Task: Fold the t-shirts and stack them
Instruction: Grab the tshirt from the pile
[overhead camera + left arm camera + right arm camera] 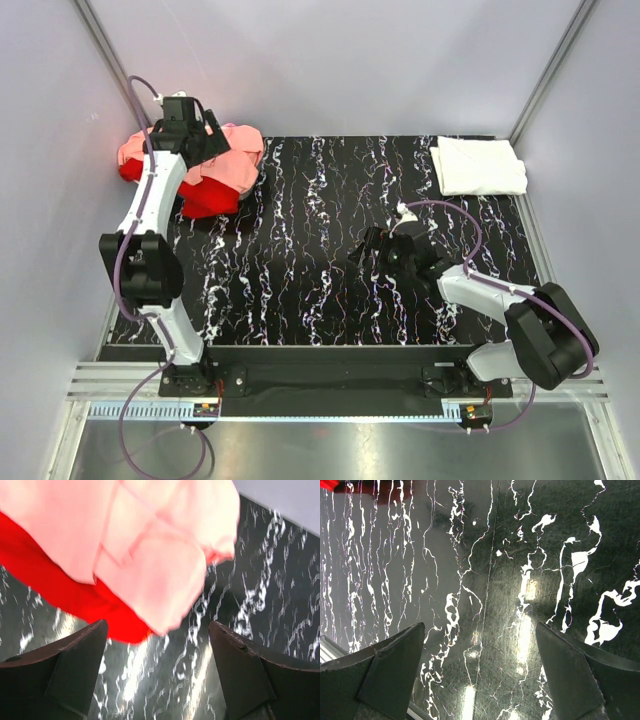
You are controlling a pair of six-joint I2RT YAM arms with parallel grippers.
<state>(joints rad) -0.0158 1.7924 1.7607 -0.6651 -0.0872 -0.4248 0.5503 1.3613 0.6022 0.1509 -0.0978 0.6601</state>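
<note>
A salmon-pink t-shirt (236,150) lies crumpled on a bright red t-shirt (211,195) at the table's far left. In the left wrist view the pink shirt (150,545) hangs over the red one (60,595). My left gripper (205,135) hovers over the pile, open and empty (157,630), its fingertips just short of the cloth. A folded white t-shirt (478,165) lies at the far right corner. My right gripper (372,248) is open and empty (479,630) low over the bare mat in the middle.
The black marbled mat (320,250) covers the table. Grey walls close in the left, right and back sides. A metal rail (330,380) holds both arm bases at the near edge.
</note>
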